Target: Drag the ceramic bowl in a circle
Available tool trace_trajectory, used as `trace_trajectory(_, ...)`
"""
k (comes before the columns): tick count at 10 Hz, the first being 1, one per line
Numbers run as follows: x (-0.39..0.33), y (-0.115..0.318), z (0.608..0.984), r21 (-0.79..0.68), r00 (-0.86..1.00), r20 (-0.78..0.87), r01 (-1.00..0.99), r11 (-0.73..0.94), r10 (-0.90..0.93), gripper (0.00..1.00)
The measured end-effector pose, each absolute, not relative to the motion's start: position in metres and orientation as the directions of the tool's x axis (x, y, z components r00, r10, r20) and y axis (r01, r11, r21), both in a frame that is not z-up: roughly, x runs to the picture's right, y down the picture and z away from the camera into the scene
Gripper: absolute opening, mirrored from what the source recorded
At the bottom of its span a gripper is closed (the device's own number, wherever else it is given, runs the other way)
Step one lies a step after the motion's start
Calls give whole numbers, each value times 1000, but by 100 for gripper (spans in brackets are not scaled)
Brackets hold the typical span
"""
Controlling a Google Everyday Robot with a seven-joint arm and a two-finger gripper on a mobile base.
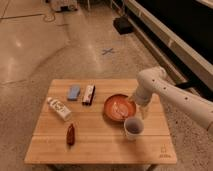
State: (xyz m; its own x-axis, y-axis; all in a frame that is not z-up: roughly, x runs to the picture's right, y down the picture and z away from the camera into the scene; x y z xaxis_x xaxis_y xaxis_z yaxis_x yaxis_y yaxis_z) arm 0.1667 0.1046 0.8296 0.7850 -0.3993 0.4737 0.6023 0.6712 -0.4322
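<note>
The ceramic bowl (118, 107) is shallow, round and orange-red with a darker rim. It sits right of centre on the wooden table (100, 147). My gripper (135, 101) hangs from the white arm that reaches in from the right. It is near the bowl's right rim, and I cannot tell whether it touches the rim. A small white cup (134, 128) stands just in front of the bowl and below the gripper.
A blue block (74, 92) and a dark-and-white bar (88, 94) lie at the table's back left. A white bottle (59, 108) lies on its side at the left. A red-brown packet (71, 134) lies near the front. A dark wall base runs along the right.
</note>
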Motion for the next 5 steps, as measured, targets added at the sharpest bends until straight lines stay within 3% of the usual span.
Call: trace_trajectory(5, 164, 98, 852, -435, 775, 496, 613, 660, -392, 80)
